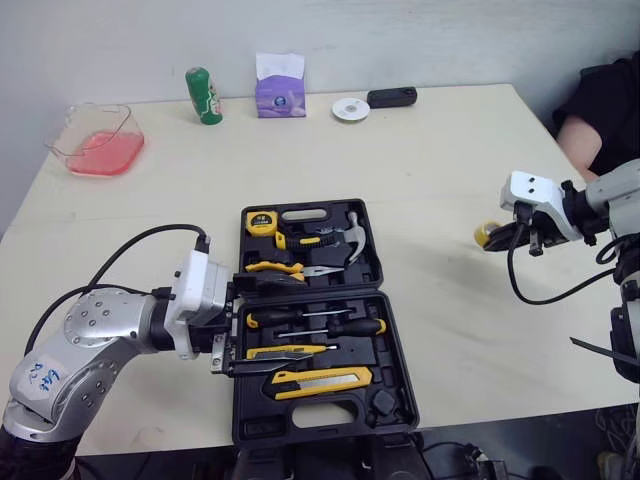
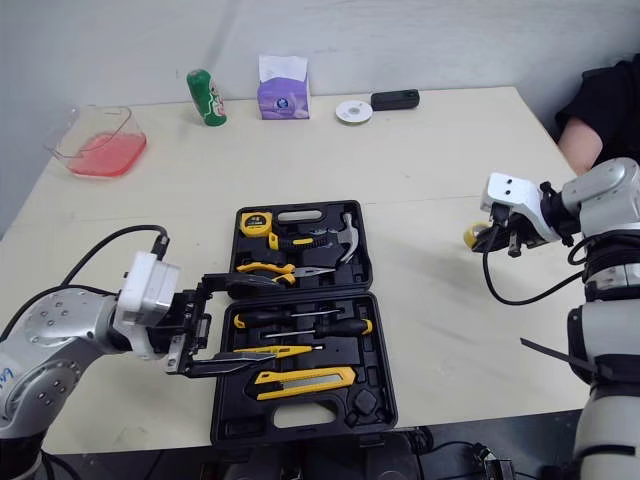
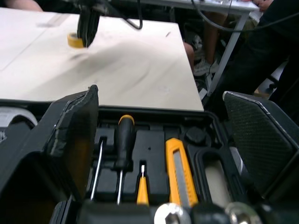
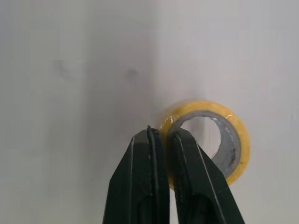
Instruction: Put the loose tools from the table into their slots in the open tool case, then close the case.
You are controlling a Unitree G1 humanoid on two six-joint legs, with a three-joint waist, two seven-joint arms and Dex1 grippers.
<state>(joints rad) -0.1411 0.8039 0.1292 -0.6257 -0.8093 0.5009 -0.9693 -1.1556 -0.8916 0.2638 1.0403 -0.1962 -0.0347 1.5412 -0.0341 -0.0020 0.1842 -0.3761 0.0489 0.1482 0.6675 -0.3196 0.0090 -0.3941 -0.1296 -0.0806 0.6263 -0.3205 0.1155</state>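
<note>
Matte black moulded tool case (image 1: 330,412) open on smooth pale tabletop (image 1: 430,170), glossy yellow tape ring (image 4: 233,140) at its 3 o'clock, right gripper (image 4: 166,135) clamped on the ring's wall, left gripper (image 1: 262,324) spread wide at 9 o'clock, empty

Open tool case (image 2: 300,424), left gripper (image 2: 262,320) at its edge, jaws wide; right gripper (image 2: 496,240) at yellow tape roll (image 2: 470,236).
</note>
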